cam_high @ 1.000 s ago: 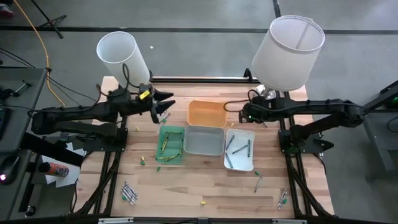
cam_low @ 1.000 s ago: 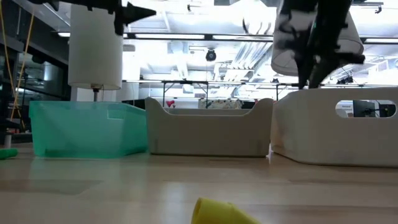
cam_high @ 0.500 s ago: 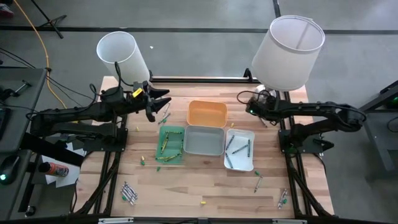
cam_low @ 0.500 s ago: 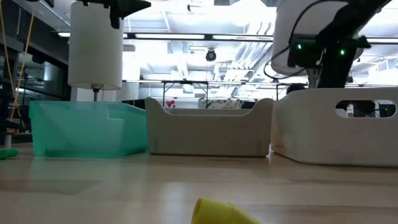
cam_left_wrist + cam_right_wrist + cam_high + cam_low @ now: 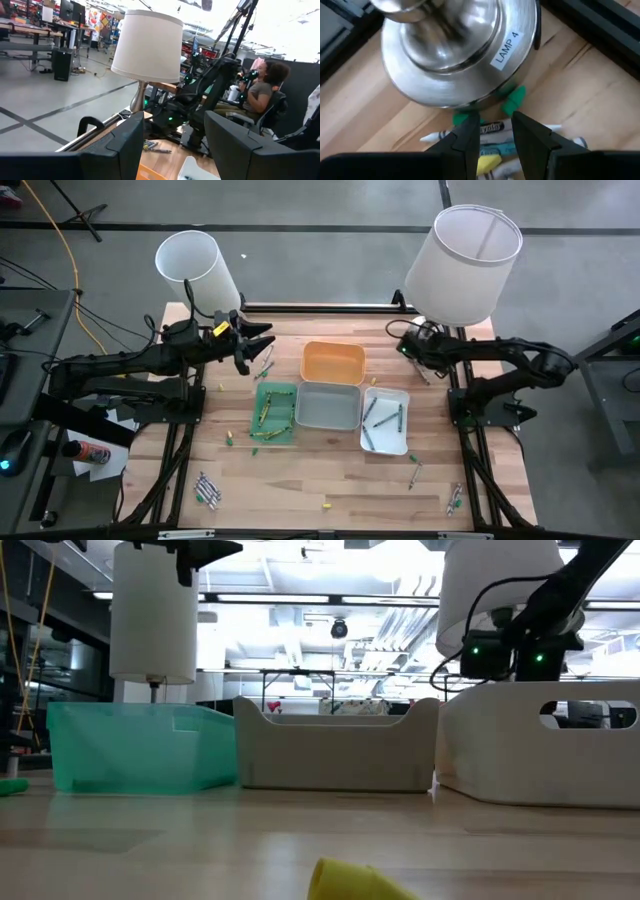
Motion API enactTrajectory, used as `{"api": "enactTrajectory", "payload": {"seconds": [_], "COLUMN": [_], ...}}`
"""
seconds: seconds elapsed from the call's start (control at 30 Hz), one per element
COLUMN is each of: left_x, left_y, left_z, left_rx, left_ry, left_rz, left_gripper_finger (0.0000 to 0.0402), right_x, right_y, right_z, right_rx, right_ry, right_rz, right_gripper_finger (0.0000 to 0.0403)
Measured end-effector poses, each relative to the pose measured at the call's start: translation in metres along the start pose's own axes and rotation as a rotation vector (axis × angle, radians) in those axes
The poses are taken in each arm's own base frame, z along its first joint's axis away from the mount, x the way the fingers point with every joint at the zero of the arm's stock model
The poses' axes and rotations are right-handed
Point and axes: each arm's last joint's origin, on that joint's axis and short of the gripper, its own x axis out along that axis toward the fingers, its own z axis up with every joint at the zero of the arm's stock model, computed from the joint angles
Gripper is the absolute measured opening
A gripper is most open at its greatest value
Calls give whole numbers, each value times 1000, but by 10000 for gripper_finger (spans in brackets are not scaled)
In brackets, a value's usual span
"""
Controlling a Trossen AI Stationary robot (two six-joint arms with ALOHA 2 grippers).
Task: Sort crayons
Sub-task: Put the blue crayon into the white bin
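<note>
Crayons lie in the green tray (image 5: 274, 412) and the white tray (image 5: 385, 421). The grey tray (image 5: 328, 406) and the orange tray (image 5: 333, 363) stand between them. A small heap of crayons (image 5: 492, 129), green, white and yellow, lies against the right lamp's metal base (image 5: 455, 50). My right gripper (image 5: 495, 125) (image 5: 405, 348) slants down over this heap, narrowly open, with the crayons showing through its gap. My left gripper (image 5: 262, 343) (image 5: 175, 145) hangs half open in the air over the table's far left, holding nothing.
Two white-shaded lamps (image 5: 195, 268) (image 5: 465, 260) stand at the far corners. Loose crayons lie near the front left (image 5: 208, 490), the front right (image 5: 455, 498), beside the white tray (image 5: 415, 470) and under my left gripper (image 5: 265, 367). A yellow crayon (image 5: 350, 880) lies at the near edge.
My right gripper has gone from beside the orange tray toward the table's far right corner and down to the right lamp's base. Its wrist has rolled and it has tipped to point downward. Its gap looks unchanged.
</note>
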Motion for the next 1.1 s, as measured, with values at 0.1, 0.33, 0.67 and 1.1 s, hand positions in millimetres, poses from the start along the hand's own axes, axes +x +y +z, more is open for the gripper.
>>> {"api": "enactTrajectory", "payload": {"seconds": [0.1,0.33,0.67,1.1], "left_x": [0,0,0,0], "left_y": [0,0,1,1], "left_z": [0,0,0,0], "left_rx": [-21,-34,-34,-34], "left_ry": [0,-1,-9,-10], "left_rz": [0,2,31,34], "left_gripper_finger": [195,195,195,195], "right_x": [6,13,1,-23], "right_y": [2,3,2,0], "right_z": [-1,-5,-18,-21], "right_rx": [-25,-101,-181,-301], "right_ry": [-1,-9,101,141], "right_rz": [-10,-36,12,131], "right_gripper_finger": [110,110,110,110]}}
